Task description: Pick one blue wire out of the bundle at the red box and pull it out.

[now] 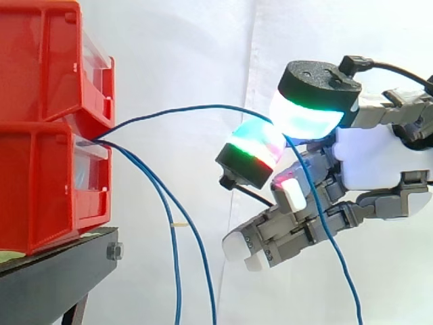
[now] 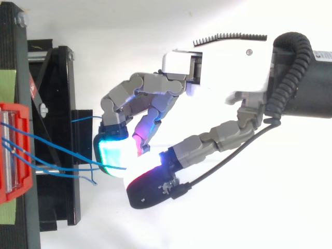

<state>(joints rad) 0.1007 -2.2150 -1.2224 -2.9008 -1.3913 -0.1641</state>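
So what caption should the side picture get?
Robot hand pinching one blue wire that arcs out from the red bins.

White curtain (image 1: 203, 54), bright and even
The curtain hangs in soft vertical folds behind a black stand (image 1: 67, 261) at the lower left.

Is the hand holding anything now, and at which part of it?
One blue wire, pinched between fingertip pads of the hand, partway along its length, clear of the red box.

Wire (image 1: 176, 108) spans from stacked bins (image 1: 40, 189) rightward to hand (image 1: 372, 159).
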